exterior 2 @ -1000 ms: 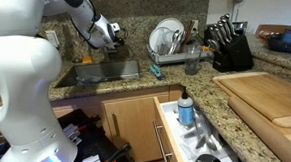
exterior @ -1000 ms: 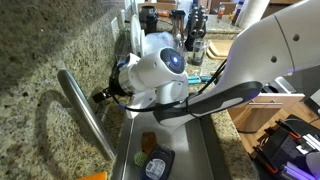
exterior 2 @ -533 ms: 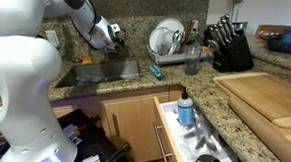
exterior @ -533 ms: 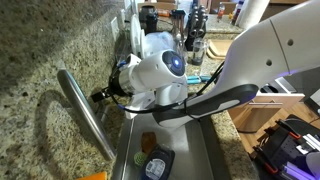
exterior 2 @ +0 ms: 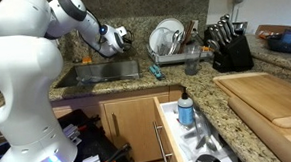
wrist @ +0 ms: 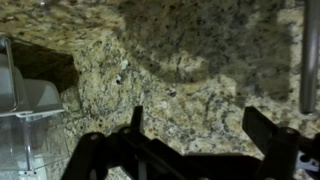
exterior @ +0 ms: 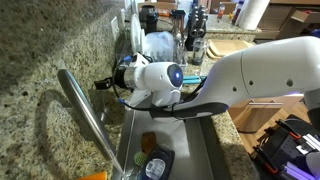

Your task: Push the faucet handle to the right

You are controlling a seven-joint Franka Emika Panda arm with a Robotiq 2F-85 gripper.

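Nr long steel spout [exterior: 85, 112], pincer [wrist: 197, 125] spread wide w/ nothing held; faucet handle too small to tell.

The faucet handle [exterior: 93, 175] can be made out only in an exterior view, beside the middle of the spout, just below the gripper. It is small and blurred, so its exact angle cannot be told.
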